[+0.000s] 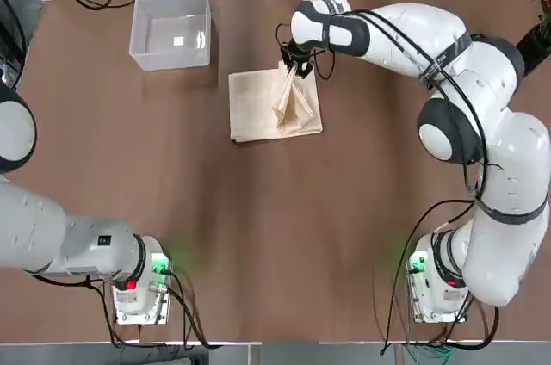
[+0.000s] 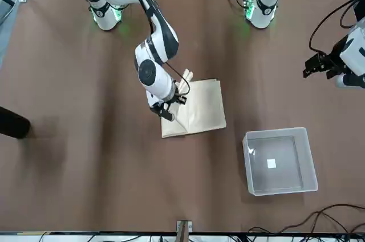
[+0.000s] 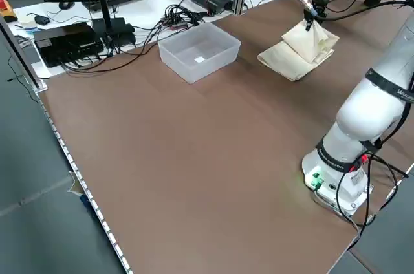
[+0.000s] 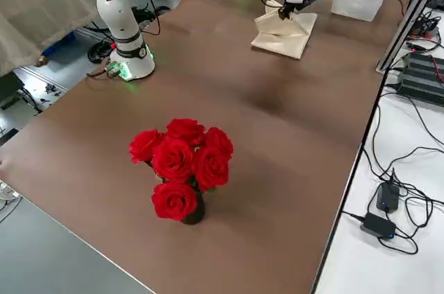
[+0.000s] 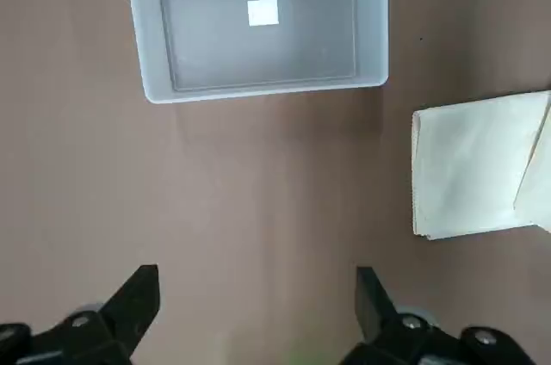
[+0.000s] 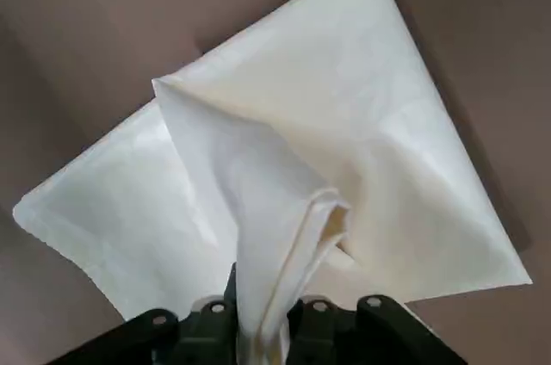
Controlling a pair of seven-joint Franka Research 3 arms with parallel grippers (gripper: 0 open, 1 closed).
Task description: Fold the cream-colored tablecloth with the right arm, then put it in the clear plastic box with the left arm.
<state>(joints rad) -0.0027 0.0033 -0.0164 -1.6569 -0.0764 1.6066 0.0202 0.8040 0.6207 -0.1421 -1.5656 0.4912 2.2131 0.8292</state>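
The cream-colored tablecloth (image 1: 258, 107) lies folded into a rectangle near the table's far middle. My right gripper (image 1: 297, 65) is shut on its far right corner and holds that corner raised, so the cloth hangs in a peak (image 6: 370, 124) from the fingers. The clear plastic box (image 1: 170, 29) stands to the cloth's left, with nothing in it but a small white label. My left gripper (image 2: 308, 69) hovers open over the table's left side, well clear of both. In the left wrist view the left gripper (image 5: 258, 305) has nothing between its fingers, with the box (image 5: 258, 89) beyond it.
A bunch of red roses (image 4: 182, 166) in a dark vase stands at the table's far right corner. Cables and electronics (image 3: 84, 38) lie on the bench beyond the far edge. Bare brown tabletop (image 1: 284, 227) stretches between the cloth and the arm bases.
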